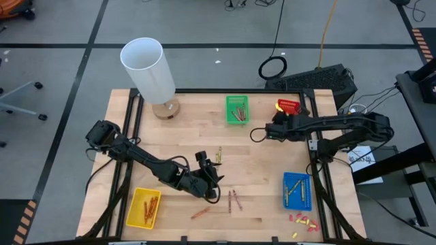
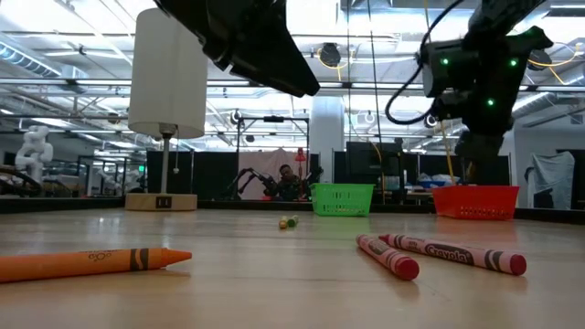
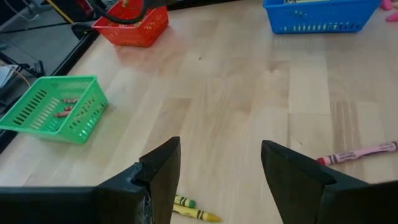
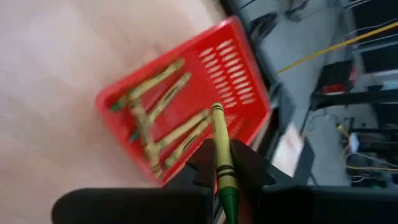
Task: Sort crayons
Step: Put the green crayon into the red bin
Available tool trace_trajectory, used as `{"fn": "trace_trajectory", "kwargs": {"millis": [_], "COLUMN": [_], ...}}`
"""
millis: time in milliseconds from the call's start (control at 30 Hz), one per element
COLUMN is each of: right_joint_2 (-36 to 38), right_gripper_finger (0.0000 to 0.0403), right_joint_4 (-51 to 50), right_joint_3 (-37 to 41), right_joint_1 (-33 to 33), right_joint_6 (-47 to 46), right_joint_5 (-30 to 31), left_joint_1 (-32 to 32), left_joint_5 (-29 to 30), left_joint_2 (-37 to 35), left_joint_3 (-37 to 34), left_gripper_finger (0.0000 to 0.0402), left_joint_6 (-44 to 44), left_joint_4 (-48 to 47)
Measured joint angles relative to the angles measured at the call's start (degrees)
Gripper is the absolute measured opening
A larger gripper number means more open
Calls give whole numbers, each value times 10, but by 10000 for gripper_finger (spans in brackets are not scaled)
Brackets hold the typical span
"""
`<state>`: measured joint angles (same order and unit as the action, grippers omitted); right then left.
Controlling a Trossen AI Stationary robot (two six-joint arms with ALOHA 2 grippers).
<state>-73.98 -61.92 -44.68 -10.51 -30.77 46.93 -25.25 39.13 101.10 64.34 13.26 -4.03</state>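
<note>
My right gripper (image 4: 222,177) is shut on an olive-green crayon (image 4: 217,134) above the red basket (image 4: 186,99), which holds several crayons of the same colour. In the high view it hovers beside that basket (image 1: 288,105) at the far right. My left gripper (image 3: 221,180) stands open above the table's middle (image 1: 212,180), with nothing between its fingers. Below it lie two yellow-green crayons (image 3: 189,208). A pair of red crayons (image 1: 234,201) and an orange one (image 1: 201,213) lie flat nearer the front edge. My right gripper pinches the olive-green crayon's wrapped shaft (image 4: 222,167) between its two fingers. The crayon lies along the fingers, and one end sticks out past the fingertips toward the basket. It is lifted clear, slanting down over the red basket.
A green basket (image 1: 237,109) with a few crayons stands at the far middle, a blue basket (image 1: 296,189) at the near right and a yellow basket (image 1: 144,206) at the near left. A white lamp (image 1: 146,68) stands at the far left. Small red and yellow bits (image 1: 303,221) lie near the front right corner.
</note>
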Motion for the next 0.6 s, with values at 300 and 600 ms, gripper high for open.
{"fn": "trace_trajectory", "kwargs": {"millis": [300,600], "right_joint_2": [-1,4], "right_gripper_finger": [99,199], "right_joint_4": [33,30], "right_joint_3": [0,-9], "right_joint_1": [-4,1], "right_joint_6": [-38,-47], "right_joint_5": [-25,-23], "left_joint_1": [0,0], "left_joint_5": [0,0], "left_joint_2": [0,0], "left_joint_3": [0,0], "left_gripper_finger": [222,222], "left_joint_6": [0,0], "left_joint_4": [1,1]}}
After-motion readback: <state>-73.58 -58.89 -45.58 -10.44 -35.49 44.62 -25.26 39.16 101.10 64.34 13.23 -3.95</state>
